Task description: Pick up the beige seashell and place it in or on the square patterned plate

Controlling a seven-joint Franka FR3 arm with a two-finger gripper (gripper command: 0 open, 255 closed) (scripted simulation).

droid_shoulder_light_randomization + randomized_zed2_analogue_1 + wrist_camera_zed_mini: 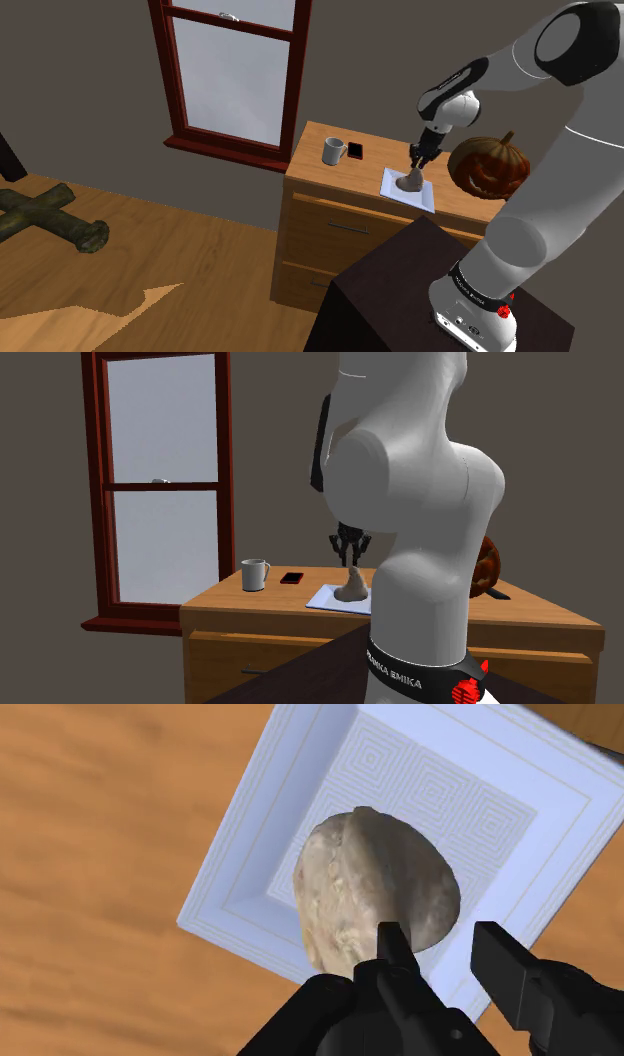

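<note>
As listed from the shoulder view's left to right, the dresser (330, 215) top beside the window (235, 70) holds: mug (333, 151), grey, handled; phone (355, 151), dark and red, just beside the mug; plate (425, 198), square, white, its well lined with a square-maze pattern; pumpkin (487, 167), orange, carved. Shell (375, 894) — beige, mottled cream and tan, rounded and bulging, one ridge running up its side — rests in the plate's well, rising to a narrow top. Gripper (416, 158) hangs directly over the shell — fingers (395, 949) parted, clasping nothing.
</note>
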